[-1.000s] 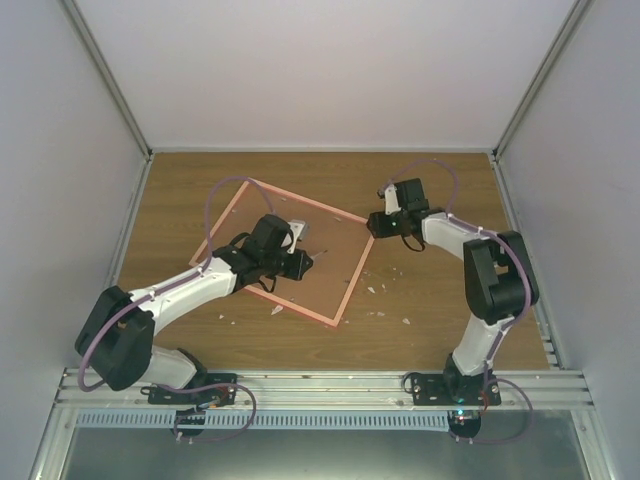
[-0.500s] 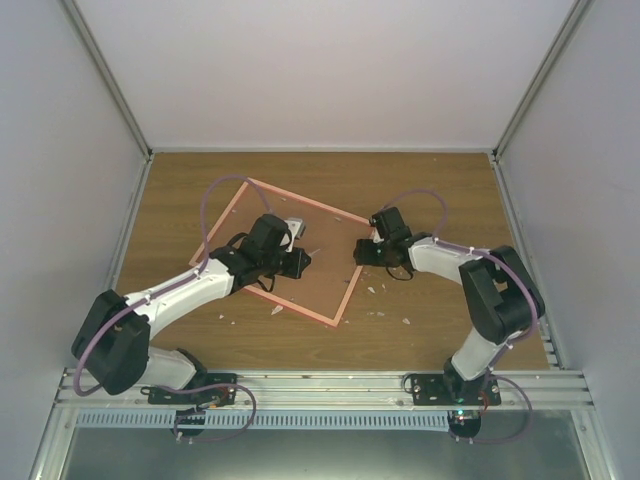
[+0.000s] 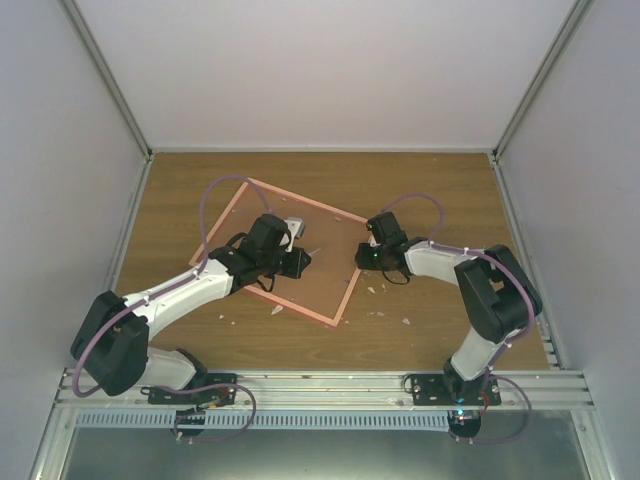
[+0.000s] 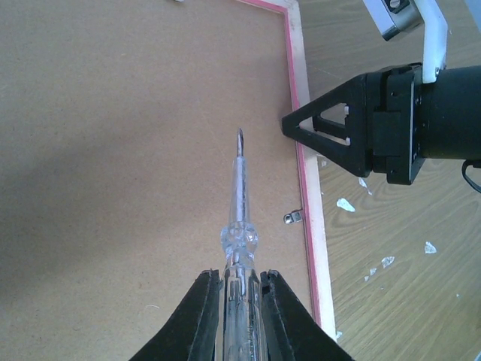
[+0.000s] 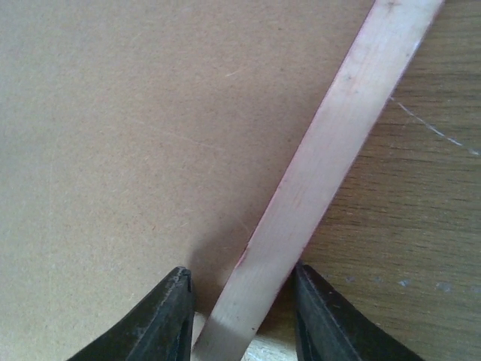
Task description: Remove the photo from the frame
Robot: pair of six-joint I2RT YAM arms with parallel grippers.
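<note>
The frame (image 3: 345, 290) lies face down on the table, showing its brown backing board (image 3: 320, 280) inside a pale pink rim (image 5: 331, 143). The photo is hidden under the board. My left gripper (image 4: 239, 274) is shut on a clear-handled screwdriver (image 4: 239, 203), whose tip hovers over the board near the right rim. My right gripper (image 5: 242, 274) straddles that right rim (image 4: 304, 173). One finger is over the board and the other over the table side. The right finger touches the rim and a small gap shows at the left fingertip.
A small metal tab (image 4: 293, 218) sits on the board beside the rim. White flecks (image 3: 405, 321) are scattered on the wooden table right of the frame. Grey enclosure walls stand on three sides, and the arms' bases line the near edge.
My right gripper has moved left and toward me onto the frame's right rim, and its jaws have narrowed around it. The left arm and screwdriver have stayed put.
</note>
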